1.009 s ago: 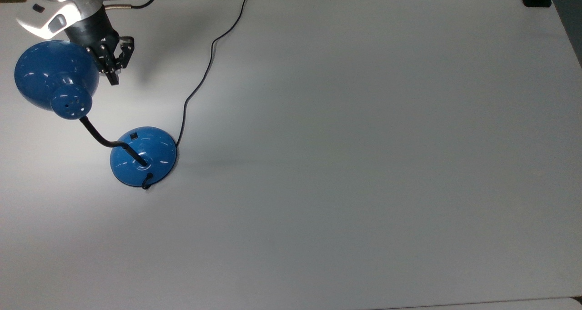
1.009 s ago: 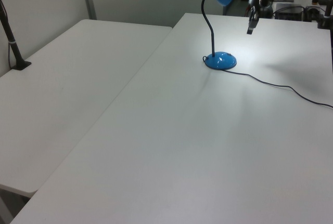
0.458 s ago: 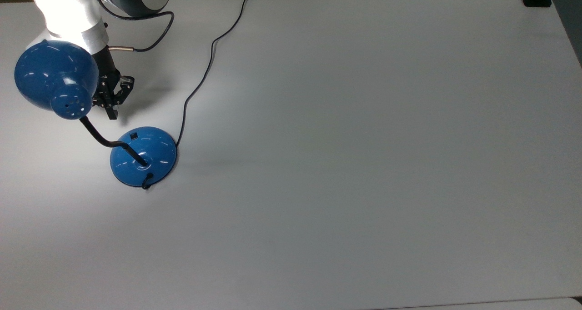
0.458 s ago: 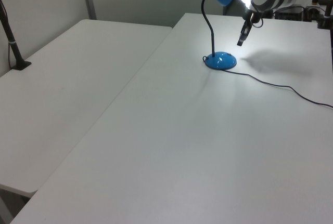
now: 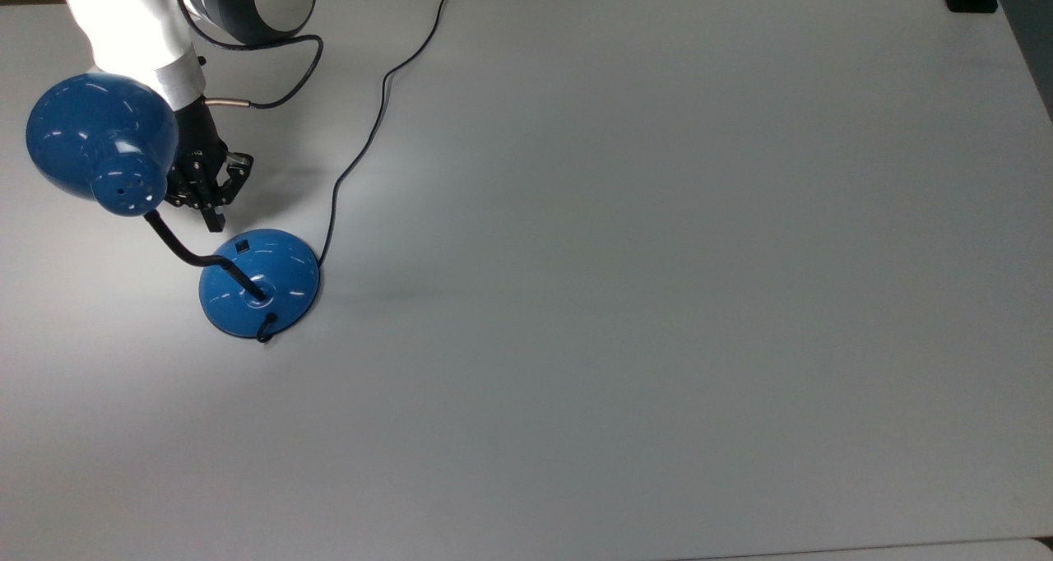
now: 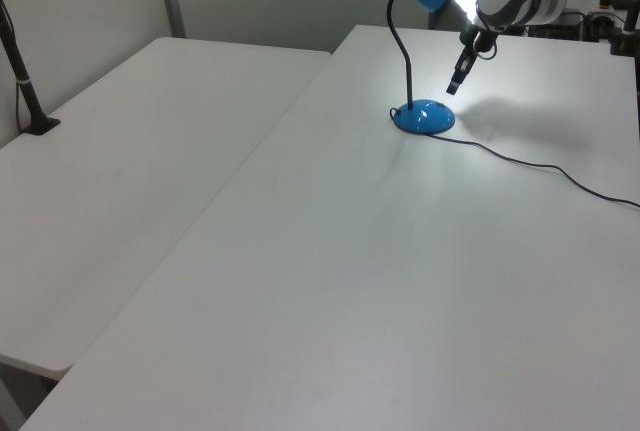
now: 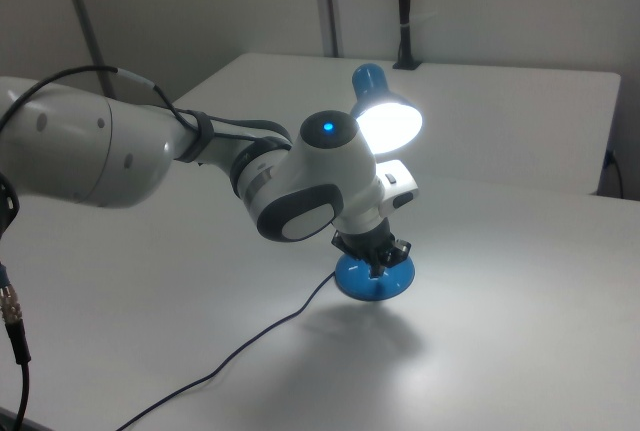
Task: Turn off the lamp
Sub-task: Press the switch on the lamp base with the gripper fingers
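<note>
White table [image 5: 658, 298], wide and bare across most of the top view, with a second white table [image 6: 130, 151] butted against it on the left view's left. Toward the top view's left edge, the lamp [image 5: 259, 285]: round blue base flat on the table, small black switch [image 5: 241, 247] on the base's upper rim in the top view, black gooseneck [image 5: 177, 244] bending up to the glossy dome shade [image 5: 99, 141] with its vented cap. Lit, going by the right view, with the shade's mouth glowing bright and a pool of light on the table beneath. Black cord [image 5: 362, 146] trailing from the base across the table to the far edge in the top view.

Gripper [image 5: 215, 220] hung just above and beside the base, tip close to the switch in the top view, apart from it by a narrow gap. In the left view, pointed down at the base [image 6: 424, 117] from just over it. Jaws drawn together, no gap visible between the fingers, nothing pinched. White arm [image 7: 200, 166] stretched in from the right view's left.
</note>
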Robot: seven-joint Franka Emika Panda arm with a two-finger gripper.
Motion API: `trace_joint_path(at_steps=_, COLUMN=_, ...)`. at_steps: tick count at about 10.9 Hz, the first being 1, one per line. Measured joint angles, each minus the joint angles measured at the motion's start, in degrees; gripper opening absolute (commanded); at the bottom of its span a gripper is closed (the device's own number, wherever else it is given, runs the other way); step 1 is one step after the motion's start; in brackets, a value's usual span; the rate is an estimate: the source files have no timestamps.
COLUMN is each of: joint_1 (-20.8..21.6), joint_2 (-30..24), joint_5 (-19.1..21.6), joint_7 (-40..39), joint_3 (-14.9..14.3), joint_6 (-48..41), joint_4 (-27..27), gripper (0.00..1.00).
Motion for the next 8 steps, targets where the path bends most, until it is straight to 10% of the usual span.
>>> trace_joint_path(at_steps=8, joint_1=0.08, joint_2=2.21, joint_5=0.69, joint_7=0.10, joint_3=1.82, joint_6=3.50, joint_4=0.02, gripper=0.00)
